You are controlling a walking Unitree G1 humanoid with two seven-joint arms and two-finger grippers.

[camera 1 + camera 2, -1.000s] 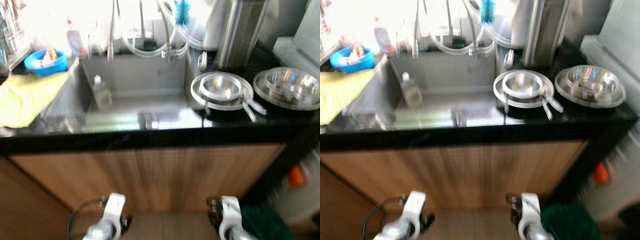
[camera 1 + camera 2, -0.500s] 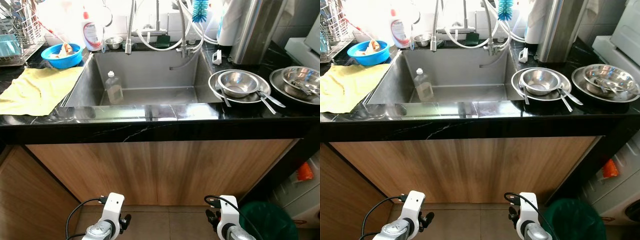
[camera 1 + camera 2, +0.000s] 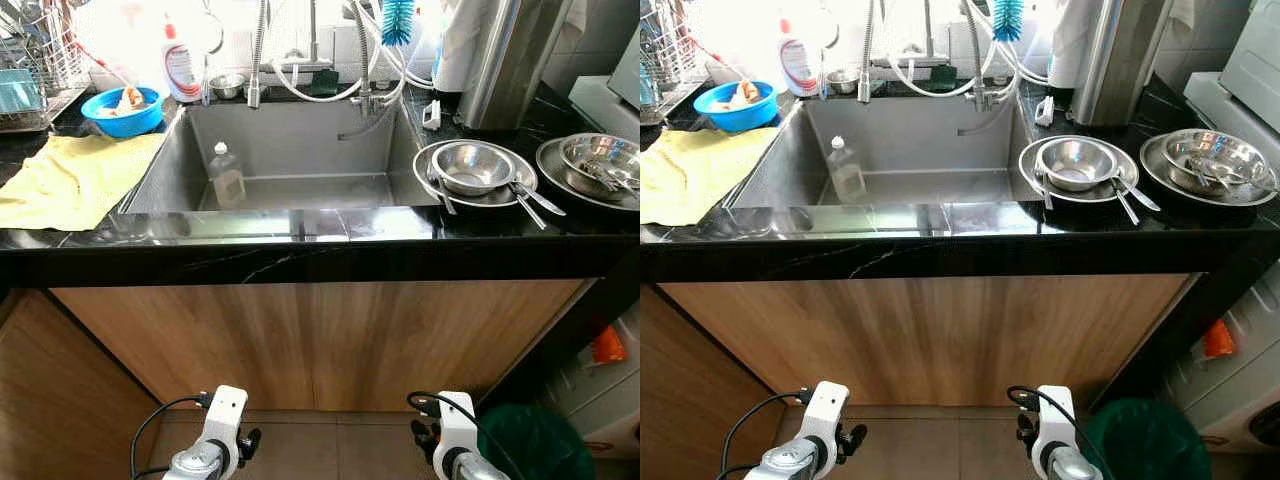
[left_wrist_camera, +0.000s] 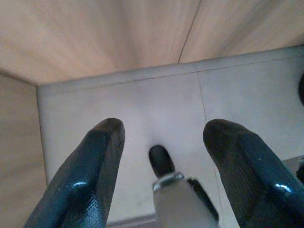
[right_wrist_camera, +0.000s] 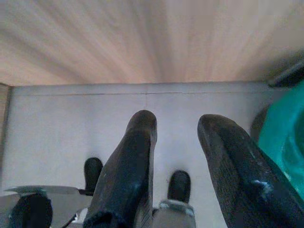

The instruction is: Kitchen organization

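a: start with the big picture. you're standing square to the black tabletop (image 3: pixel 330 262), with the steel sink (image 3: pixel 300 150) sunk into its middle and the wooden cabinet doors (image 3: pixel 320 340) below. both arms hang down by the floor, well under the tabletop edge.

b: so what's there to organize?

a: on your right of the sink, a steel plate (image 3: pixel 478 175) carries a steel bowl (image 3: pixel 472 165) with spoons (image 3: pixel 528 200) lying across its rim. further right, a second steel bowl (image 3: pixel 600 160) holds more cutlery. on your left, a yellow cloth (image 3: pixel 70 180) is spread flat, with a blue bowl (image 3: pixel 122 108) behind it and a dish rack (image 3: pixel 35 75) in the corner. a clear bottle (image 3: pixel 227 176) stands upright inside the sink.

b: and the grippers?

a: the left gripper (image 4: pixel 164 142) has its fingers spread wide over bare floor tile, holding nothing. the right gripper (image 5: pixel 178 142) is also parted and empty, with a green bin (image 5: pixel 285 137) just beside it.

b: how would you do it well?

a: my guess is the stacked steelware on the right is the first job. raise the right arm clear of the tabletop edge before reaching in, or you'll knock the lip. the spoons look loose on the plate, so i'd lift them off first; the bowl is likely slick and light, so pinch its rim rather than its side.
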